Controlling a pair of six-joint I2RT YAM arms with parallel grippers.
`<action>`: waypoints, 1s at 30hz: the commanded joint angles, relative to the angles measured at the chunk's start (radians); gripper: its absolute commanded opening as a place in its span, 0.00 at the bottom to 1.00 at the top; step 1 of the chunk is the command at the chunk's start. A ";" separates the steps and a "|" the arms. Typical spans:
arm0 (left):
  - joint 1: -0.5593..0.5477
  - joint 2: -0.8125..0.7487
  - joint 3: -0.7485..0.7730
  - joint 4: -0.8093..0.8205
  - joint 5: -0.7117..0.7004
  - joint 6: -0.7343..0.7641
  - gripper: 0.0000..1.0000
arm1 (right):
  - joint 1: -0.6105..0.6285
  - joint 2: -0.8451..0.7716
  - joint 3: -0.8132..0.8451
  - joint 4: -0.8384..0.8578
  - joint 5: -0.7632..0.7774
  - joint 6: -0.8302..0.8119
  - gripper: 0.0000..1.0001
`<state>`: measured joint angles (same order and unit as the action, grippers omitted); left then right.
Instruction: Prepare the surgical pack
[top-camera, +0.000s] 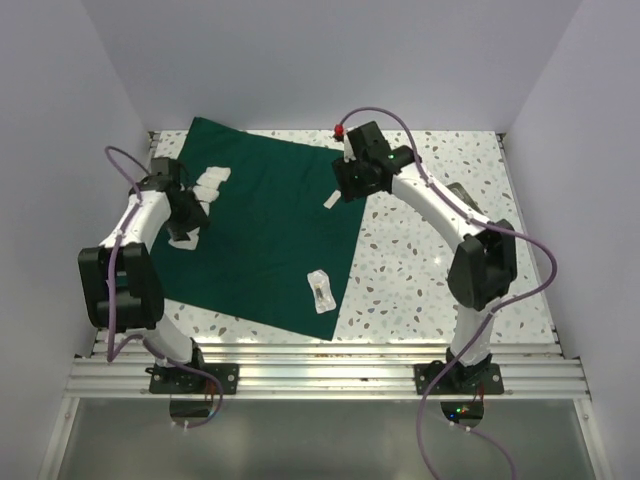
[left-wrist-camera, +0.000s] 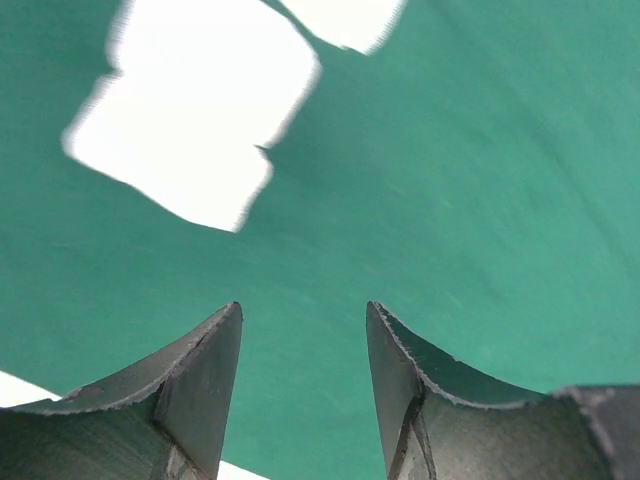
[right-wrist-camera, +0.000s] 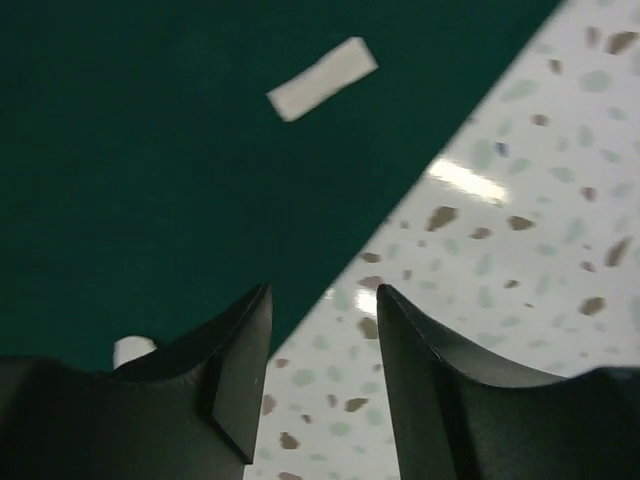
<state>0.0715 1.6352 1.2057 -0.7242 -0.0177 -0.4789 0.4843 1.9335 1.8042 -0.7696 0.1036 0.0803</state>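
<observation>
1. The pale speckled stone-pattern table (top-camera: 430, 250) carries everything. Only the top view shows it whole; my right wrist view catches just a patch.
2. The large dark green cloth drape (top-camera: 270, 230) lies spread flat on the table's left and middle, set at an angle.
3. My left pincer (left-wrist-camera: 303, 385) stands apart with nothing between its fingers, over bare green cloth just beside the pads.
4. My right pincer (right-wrist-camera: 322, 375) stands apart too, gripping nothing, over the drape's right edge where cloth meets table.
5. Several square white gauze pads (left-wrist-camera: 195, 110) lie on the drape near its left edge.
6. A small clear packet (top-camera: 320, 290) lies near the drape's near corner, seen whole only from the top view.
7. A small white strip (right-wrist-camera: 322, 78) lies on the cloth ahead of my right pincer.
</observation>
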 joint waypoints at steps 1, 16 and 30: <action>0.108 0.026 0.040 -0.063 -0.035 -0.030 0.56 | 0.010 -0.134 -0.079 -0.002 -0.207 0.139 0.50; 0.376 -0.011 -0.106 0.170 0.254 0.016 0.44 | 0.036 -0.281 -0.345 0.062 -0.307 0.118 0.50; 0.384 0.124 -0.041 0.224 0.260 0.077 0.40 | 0.036 -0.321 -0.411 0.062 -0.320 0.111 0.49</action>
<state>0.4450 1.7470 1.1217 -0.5510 0.2405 -0.4477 0.5205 1.6554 1.4006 -0.7246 -0.2020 0.2012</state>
